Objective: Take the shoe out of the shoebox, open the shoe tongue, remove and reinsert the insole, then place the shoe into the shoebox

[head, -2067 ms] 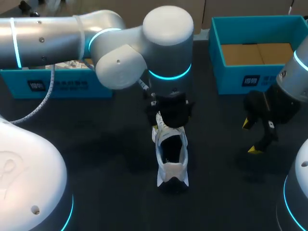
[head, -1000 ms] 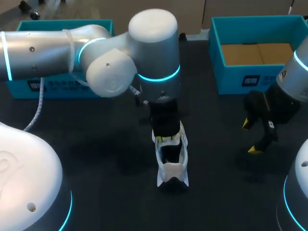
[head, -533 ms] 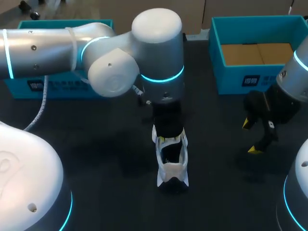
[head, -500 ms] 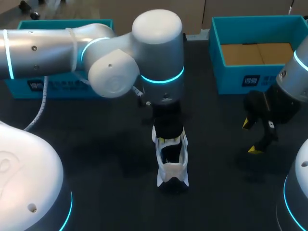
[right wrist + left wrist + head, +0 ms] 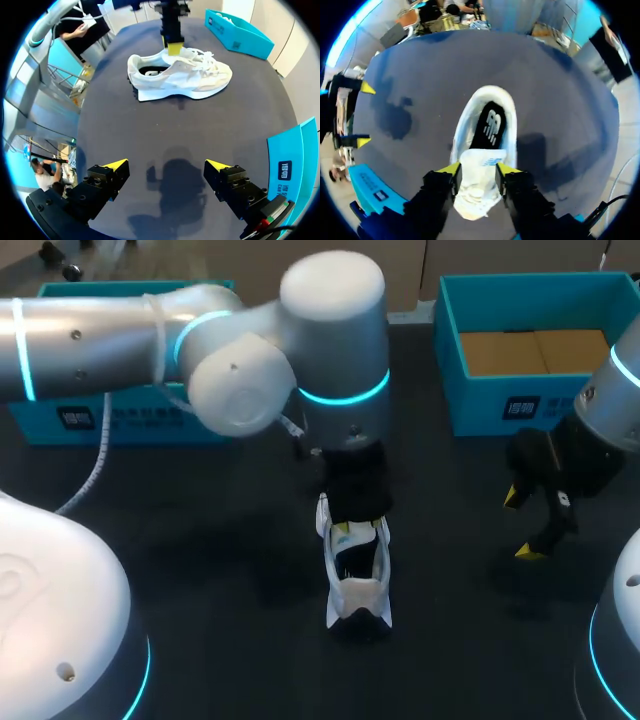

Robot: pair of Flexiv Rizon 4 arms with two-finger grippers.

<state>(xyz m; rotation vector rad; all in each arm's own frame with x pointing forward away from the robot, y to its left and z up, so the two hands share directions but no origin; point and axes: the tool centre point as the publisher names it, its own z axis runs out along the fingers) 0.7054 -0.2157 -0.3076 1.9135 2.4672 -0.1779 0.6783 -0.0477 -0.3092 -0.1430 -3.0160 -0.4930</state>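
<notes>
A white shoe (image 5: 357, 592) stands on the dark table, heel toward me, also seen side-on in the right wrist view (image 5: 185, 75). My left gripper (image 5: 358, 529) comes down over its laces, and in the left wrist view (image 5: 477, 169) both yellow-tipped fingers press the raised white tongue (image 5: 479, 162) from two sides. Beyond the tongue the black insole (image 5: 490, 127) lies inside the shoe. My right gripper (image 5: 520, 525) hangs open and empty to the right of the shoe, above bare table (image 5: 167, 164).
A teal shoebox (image 5: 450, 335) with a brown cardboard floor stands at the back right. A second teal box (image 5: 120, 420) sits at the back left, partly behind my left arm. Bare dark table surrounds the shoe.
My left arm has shifted slightly to the right over the shoe, and its fingers stand a little wider around the tongue. The right arm and the shoe have stayed put.
</notes>
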